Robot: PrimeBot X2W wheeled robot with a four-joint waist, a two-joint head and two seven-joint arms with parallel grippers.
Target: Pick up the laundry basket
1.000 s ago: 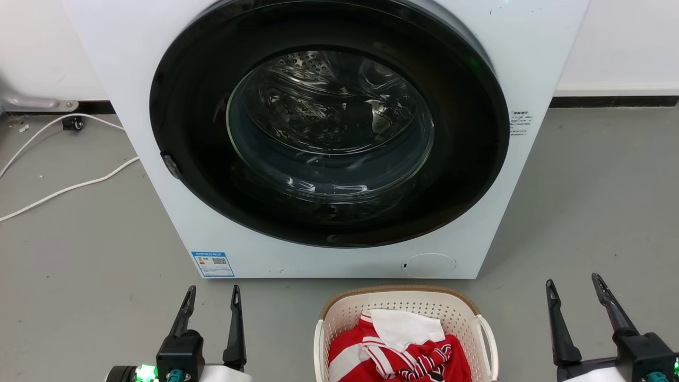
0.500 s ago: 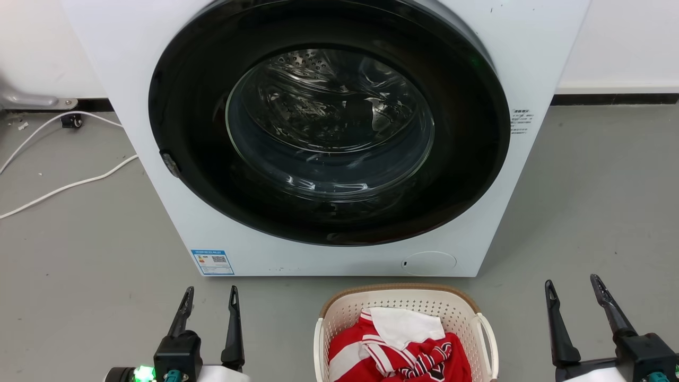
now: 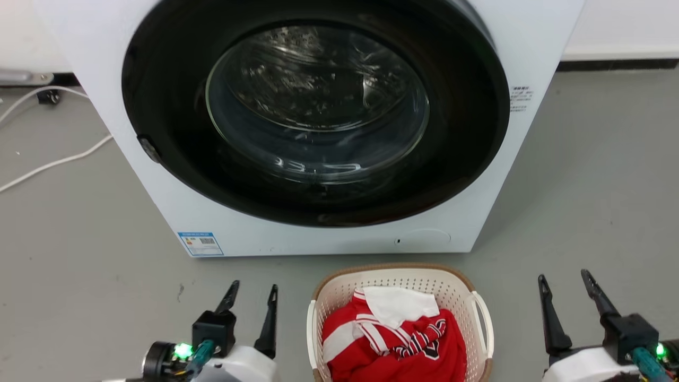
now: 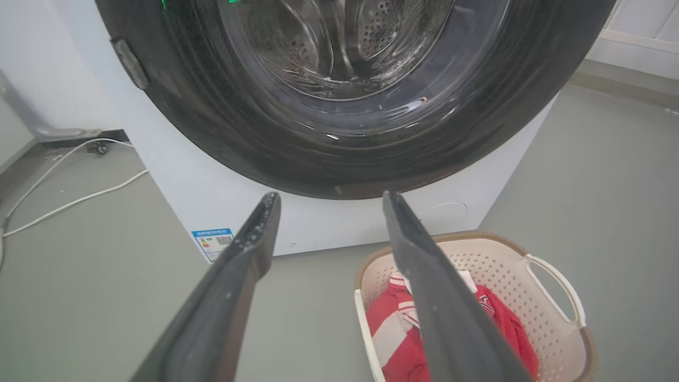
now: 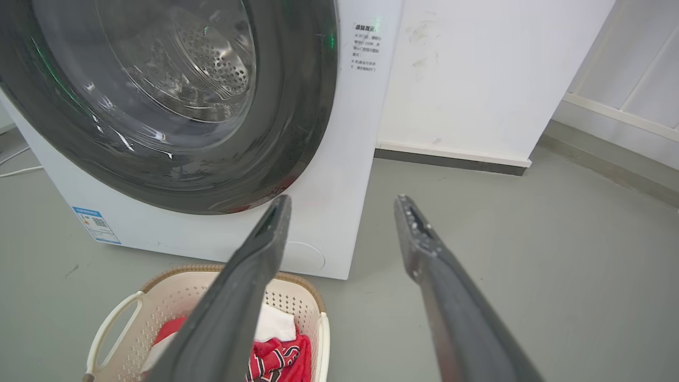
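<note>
The laundry basket (image 3: pixel 456 289) is cream plastic with perforated walls, a brown rim and white loop handles. It stands on the grey floor just in front of the washer, holding red-and-white clothes (image 3: pixel 392 334). My left gripper (image 3: pixel 253 292) is open, on the basket's left side and apart from it. On the other side my right gripper (image 3: pixel 563 281) is open and also clear of the basket. The left wrist view has the basket (image 4: pixel 536 302) at lower right, past the open left gripper (image 4: pixel 329 197). The right wrist view has the basket (image 5: pixel 159 302) at lower left, beside the open right gripper (image 5: pixel 342 199).
A white front-loading washer (image 3: pixel 297 106) with its dark round door shut rises right behind the basket. White cables (image 3: pixel 48 164) lie on the floor at the far left. A white wall with a dark skirting (image 5: pixel 451 159) runs behind on the right.
The head camera has tipped down, so washer and basket sit a little higher in the picture. My left gripper has come rightward, closer to the basket. The right gripper holds about the same place.
</note>
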